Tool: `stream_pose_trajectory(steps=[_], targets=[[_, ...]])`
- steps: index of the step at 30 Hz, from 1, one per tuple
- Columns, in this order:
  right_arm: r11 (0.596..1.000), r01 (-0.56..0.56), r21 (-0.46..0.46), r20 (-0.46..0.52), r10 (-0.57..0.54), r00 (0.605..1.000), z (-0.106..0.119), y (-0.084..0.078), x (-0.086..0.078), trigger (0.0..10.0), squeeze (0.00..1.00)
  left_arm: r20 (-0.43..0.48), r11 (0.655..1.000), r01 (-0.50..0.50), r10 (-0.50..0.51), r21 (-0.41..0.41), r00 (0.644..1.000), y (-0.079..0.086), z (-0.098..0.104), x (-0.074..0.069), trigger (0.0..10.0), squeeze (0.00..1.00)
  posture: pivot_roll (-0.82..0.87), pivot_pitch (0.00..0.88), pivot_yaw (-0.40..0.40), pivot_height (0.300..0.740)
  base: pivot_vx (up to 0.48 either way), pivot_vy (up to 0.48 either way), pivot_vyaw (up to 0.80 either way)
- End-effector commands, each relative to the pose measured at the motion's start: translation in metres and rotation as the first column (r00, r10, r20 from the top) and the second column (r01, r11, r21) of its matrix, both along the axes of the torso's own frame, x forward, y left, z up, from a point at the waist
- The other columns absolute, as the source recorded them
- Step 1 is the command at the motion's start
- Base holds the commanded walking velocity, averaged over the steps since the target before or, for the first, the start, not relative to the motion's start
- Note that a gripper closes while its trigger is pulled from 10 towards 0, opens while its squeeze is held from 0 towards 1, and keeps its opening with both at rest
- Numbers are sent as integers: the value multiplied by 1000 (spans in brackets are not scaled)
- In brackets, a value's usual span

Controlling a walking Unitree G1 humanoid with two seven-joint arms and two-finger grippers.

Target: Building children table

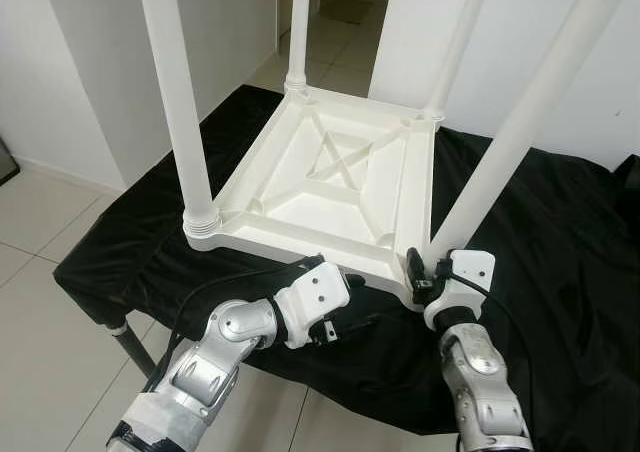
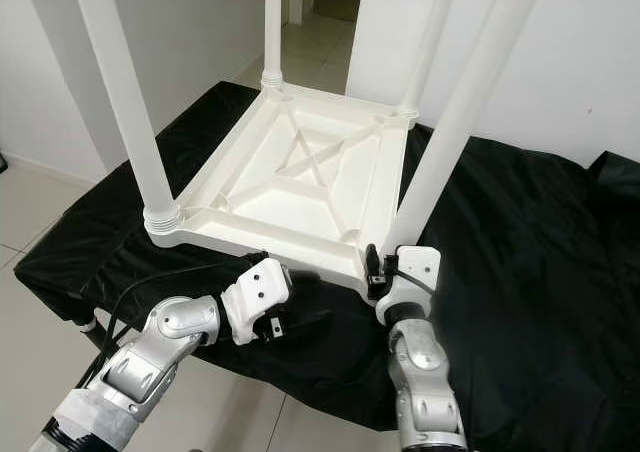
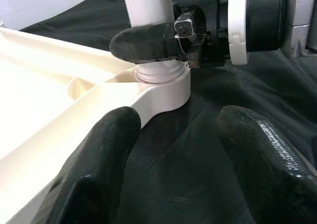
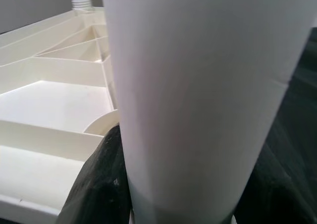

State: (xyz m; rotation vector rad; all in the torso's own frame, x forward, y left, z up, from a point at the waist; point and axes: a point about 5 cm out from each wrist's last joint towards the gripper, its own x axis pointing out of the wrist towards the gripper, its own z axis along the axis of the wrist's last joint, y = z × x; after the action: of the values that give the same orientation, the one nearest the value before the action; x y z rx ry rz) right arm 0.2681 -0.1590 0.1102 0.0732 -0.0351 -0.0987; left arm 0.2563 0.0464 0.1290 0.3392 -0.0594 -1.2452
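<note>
White table (image 1: 330, 187), black cloth (image 1: 560, 242), seemingly pale floor tiles (image 1: 40, 232)

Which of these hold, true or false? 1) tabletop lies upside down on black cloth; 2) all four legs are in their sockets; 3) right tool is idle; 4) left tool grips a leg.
1) True: the white ribbed plastic tabletop lies underside up on the black cloth.
2) True.
3) False: the right tool is shut on the near-right white tube leg.
4) False: the left tool is open, empty, by that corner.
</note>
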Motion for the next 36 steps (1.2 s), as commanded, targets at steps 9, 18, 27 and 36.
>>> stream_pose_trajectory(steps=[9,18,27,36], targets=[[999,-8,50,-68,12,998,-13,11,-3,10000,0,-2,1000,-13,13,-16,1000,-5,1,2,10000,0,33,0,-88,740,0,0,0],[999,-9,30,-54,10,998,-11,13,-2,10000,1000,-3,1000,-11,11,-15,1000,-4,2,3,10000,0,36,0,-89,740,0,0,0],[999,-36,30,-21,37,999,-8,10,-2,10000,1000,4,1000,-10,10,-13,1000,-2,3,5,10000,0,38,0,-87,740,0,0,0],[973,-230,-36,39,231,972,-3,-9,-3,10000,0,0,1000,-4,4,-11,1000,-3,3,4,10000,0,29,0,-81,740,0,0,0]])
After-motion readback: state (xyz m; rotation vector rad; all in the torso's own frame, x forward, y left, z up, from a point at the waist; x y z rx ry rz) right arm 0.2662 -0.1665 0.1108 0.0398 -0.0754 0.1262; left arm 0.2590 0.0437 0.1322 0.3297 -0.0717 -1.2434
